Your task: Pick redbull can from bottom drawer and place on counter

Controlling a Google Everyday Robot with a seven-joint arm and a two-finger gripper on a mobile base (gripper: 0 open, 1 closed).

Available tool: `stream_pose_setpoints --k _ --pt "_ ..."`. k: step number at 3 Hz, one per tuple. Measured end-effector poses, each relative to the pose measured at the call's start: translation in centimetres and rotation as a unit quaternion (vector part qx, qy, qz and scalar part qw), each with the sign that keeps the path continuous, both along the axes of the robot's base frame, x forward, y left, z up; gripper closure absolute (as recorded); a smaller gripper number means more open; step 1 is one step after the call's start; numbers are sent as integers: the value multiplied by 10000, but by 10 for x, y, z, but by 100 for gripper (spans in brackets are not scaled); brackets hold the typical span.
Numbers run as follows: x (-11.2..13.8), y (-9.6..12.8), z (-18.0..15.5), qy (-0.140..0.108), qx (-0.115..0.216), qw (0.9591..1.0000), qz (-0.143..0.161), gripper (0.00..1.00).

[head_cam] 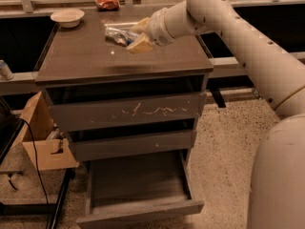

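Note:
The redbull can [116, 33], silver with dark blue patches, lies on its side at the back middle of the glossy dark counter [95, 61]. My gripper [136, 35] reaches in from the right, just above the counter. Its pale yellowish fingers [139, 45] are closed around the can's right end. I cannot tell whether the can rests on the counter or hangs just above it. The bottom drawer [138, 182] stands pulled out at the foot of the cabinet, and its grey floor is bare.
A white bowl [67, 17] sits at the counter's back left corner, with a red-orange snack bag [107, 2] behind. A pale can with a blue band [5, 69] stands on the left ledge. A cardboard box [43, 137] and a cable [33, 156] are on the floor to the left.

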State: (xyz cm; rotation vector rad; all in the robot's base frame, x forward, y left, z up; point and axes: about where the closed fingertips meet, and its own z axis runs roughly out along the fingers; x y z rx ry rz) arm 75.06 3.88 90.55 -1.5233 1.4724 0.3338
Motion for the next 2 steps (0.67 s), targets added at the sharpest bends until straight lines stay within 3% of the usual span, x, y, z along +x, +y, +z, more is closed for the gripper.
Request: stream_pose_setpoints --k 1,2 --pt "4 -4 -10 132 88 9999 -60 100" --pt "6 -4 -16 275 463 9985 -58 100"
